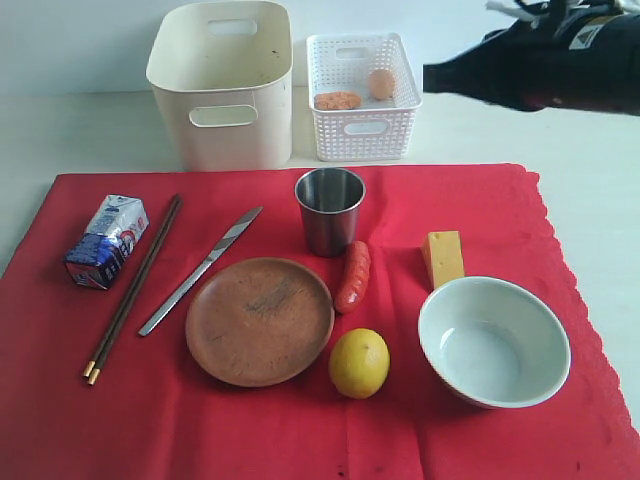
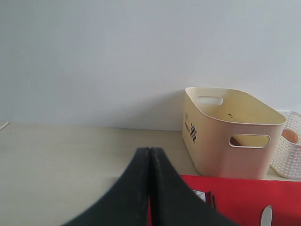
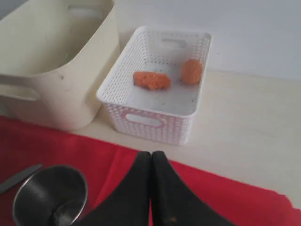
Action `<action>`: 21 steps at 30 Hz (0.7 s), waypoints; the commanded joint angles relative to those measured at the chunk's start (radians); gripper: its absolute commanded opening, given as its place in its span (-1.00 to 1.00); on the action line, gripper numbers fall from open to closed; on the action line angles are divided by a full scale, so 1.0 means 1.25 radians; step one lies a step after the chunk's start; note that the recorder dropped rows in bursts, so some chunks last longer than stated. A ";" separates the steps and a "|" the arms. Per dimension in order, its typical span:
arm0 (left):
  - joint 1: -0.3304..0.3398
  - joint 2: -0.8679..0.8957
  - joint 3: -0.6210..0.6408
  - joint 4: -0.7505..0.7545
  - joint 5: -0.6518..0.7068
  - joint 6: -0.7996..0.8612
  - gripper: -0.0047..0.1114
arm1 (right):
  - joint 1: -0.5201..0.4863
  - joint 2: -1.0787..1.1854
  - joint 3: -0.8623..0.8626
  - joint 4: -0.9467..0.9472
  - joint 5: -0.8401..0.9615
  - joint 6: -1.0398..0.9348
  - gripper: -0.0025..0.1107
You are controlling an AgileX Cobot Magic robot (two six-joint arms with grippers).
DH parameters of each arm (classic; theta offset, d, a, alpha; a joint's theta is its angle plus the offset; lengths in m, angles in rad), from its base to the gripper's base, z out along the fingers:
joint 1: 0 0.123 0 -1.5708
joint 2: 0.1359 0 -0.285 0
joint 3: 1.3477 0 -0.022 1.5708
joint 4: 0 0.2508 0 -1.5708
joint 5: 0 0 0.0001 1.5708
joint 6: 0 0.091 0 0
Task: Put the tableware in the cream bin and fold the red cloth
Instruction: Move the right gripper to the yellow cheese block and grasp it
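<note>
Over to the right arm [image 1: 540, 65]: reaching in from the far right edge, held high over the far side, lying nearly level, pointing left, dark and a touch blurred at the outline. Down at the right gripper [image 3: 151, 159]: black fingers [image 3: 134, 190] pressed flat together, just a thin seam running up the middle, nothing pinched in there. Now the left gripper [image 2: 149, 153]: same story, black fingers [image 2: 129, 190] closed tight against each other, empty, held high on the left side, tips aimed toward the far side.
</note>
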 commanded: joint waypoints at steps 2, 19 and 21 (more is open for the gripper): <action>0.002 -0.005 -0.002 -0.001 0.001 0.001 -0.90 | 0.055 -0.008 0.018 -0.018 0.079 -0.023 -0.96; 0.002 -0.005 -0.002 -0.001 0.001 0.001 -0.90 | 0.153 0.030 0.014 -0.039 0.222 -0.038 -0.91; 0.002 -0.005 -0.002 -0.001 0.001 0.001 -0.90 | 0.153 0.043 0.006 -0.072 0.229 0.008 -0.78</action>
